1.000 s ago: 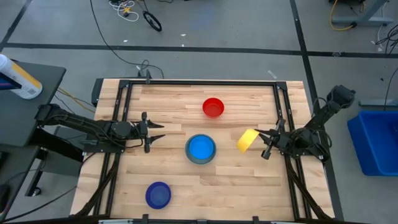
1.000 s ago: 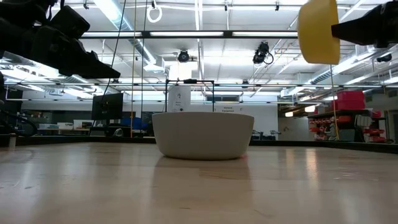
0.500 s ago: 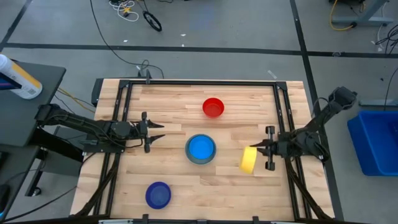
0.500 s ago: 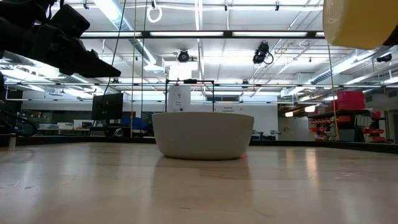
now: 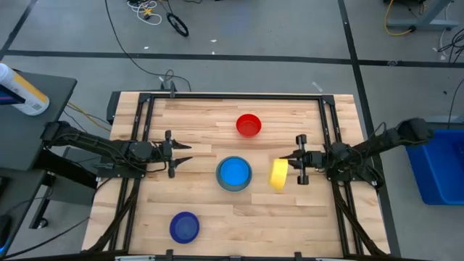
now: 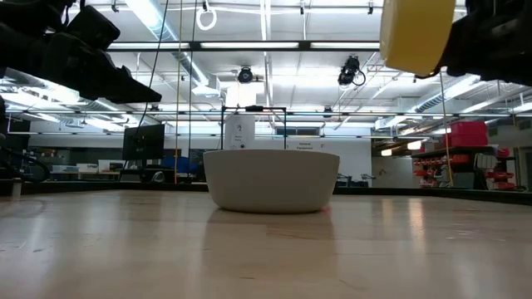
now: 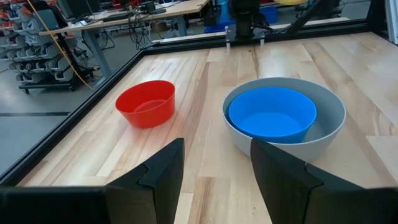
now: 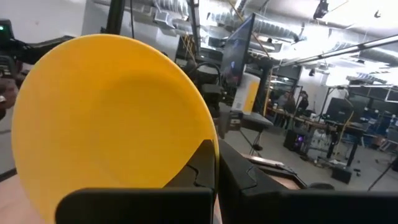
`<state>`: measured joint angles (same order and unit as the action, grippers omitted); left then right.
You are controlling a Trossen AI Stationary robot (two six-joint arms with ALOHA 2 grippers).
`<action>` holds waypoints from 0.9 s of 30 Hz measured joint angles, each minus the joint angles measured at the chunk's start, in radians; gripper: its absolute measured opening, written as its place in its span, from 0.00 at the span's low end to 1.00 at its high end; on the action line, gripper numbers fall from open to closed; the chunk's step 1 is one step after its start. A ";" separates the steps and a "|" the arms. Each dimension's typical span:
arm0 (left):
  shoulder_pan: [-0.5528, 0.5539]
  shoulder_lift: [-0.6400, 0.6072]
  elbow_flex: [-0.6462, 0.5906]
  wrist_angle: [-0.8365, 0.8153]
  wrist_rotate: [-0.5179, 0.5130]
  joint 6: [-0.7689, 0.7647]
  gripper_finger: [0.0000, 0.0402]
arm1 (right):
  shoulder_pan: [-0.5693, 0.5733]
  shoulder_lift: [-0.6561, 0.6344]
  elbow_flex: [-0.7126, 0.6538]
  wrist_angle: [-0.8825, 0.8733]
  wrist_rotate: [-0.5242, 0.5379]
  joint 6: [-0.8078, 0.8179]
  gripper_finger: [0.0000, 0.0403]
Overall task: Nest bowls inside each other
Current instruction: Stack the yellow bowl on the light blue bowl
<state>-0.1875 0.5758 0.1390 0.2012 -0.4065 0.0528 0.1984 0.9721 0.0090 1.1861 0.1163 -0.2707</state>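
Observation:
A grey bowl rests on its base at the table's middle, with a light blue bowl nested inside it. Behind them stands a red bowl, and a dark blue bowl sits near the front left. Just right of the grey bowl, a yellow bowl is in the air, turned on edge, with my right gripper shut on it. My left gripper hangs open left of the grey bowl, with nothing between its fingers. My right gripper pinches the yellow bowl's wall at the rim, one finger on one face of the wall and the other on the opposite face. The fingers come about level from the table's right. The bowl stands on edge, lifted high above the table.
A black frame rail runs around the wooden table. A blue bin stands off the table's right side. Bare wood lies between the grey bowl and the front edge.
My right gripper has swung with the yellow bowl first toward the near edge, then back toward the table's left and the grey bowl. Its wrist has swung round level, and the bowl has stayed on edge. The bowl stays clear of the table.

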 joint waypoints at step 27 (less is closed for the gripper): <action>0.000 0.000 -0.001 -0.002 0.000 -0.001 0.48 | -0.154 0.573 0.380 -0.007 -0.098 0.091 0.00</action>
<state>-0.1875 0.5760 0.1383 0.1993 -0.4065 0.0521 0.0448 1.5452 0.3885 1.1793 0.0179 -0.1795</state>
